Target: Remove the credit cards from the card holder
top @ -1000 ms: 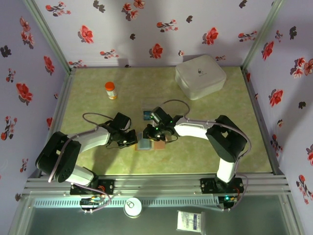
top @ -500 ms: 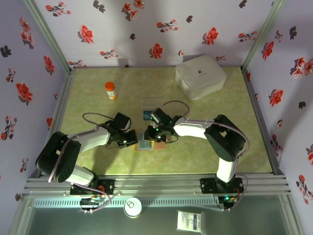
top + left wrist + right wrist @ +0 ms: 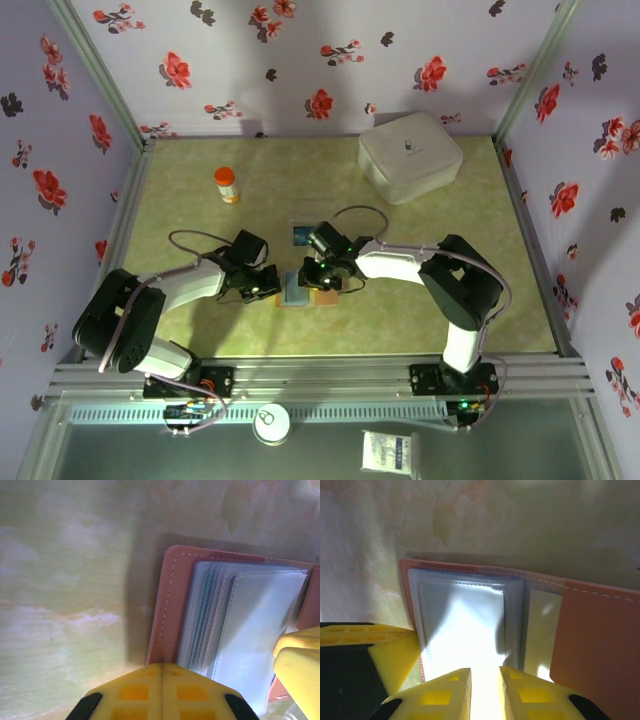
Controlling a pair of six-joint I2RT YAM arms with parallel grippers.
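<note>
The card holder looks like matt stitched leather — its sleeves glossy clear plastic.

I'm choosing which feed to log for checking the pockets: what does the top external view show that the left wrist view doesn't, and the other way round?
Top external adds the wider table: an orange bottle, a white box and a blue card lying beyond the card holder. Left wrist adds close detail: the holder's stitched brown edge and its stack of clear sleeves, with the left end effector shut at the near edge. Shared: the card holder lying open on the table, with the left end effector against it.
</note>
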